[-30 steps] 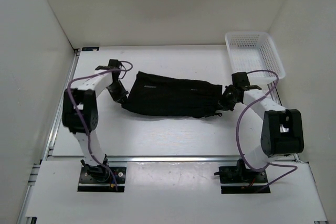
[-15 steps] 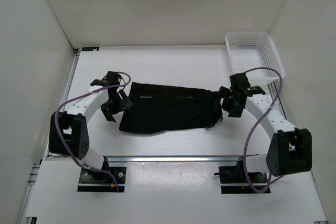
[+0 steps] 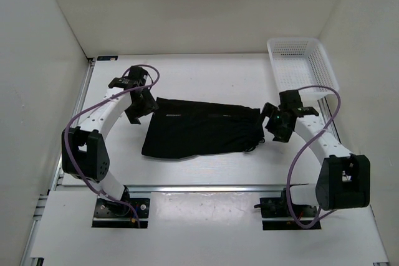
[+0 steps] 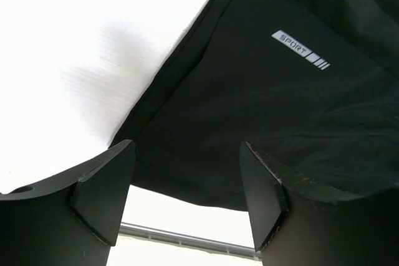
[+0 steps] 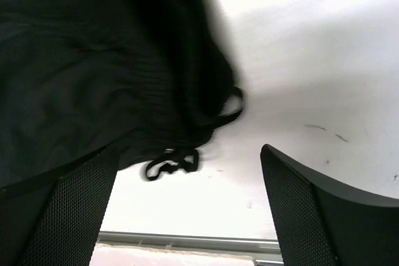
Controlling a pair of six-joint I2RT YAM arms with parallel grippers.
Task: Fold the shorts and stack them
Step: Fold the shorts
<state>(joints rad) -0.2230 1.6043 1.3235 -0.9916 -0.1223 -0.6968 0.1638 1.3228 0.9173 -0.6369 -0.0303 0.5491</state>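
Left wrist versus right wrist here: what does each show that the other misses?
Only the left wrist view shows the pale SPORT label. Only the right wrist view shows the looped drawstring. Both show the black shorts lying on the white table, with the left tool and right tool open, holding nothing.

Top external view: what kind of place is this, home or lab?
Probably a lab test cell, not a home: bare white walls box in a white table, left arm and right arm bolted at its near edge, only props black shorts and a mesh basket.
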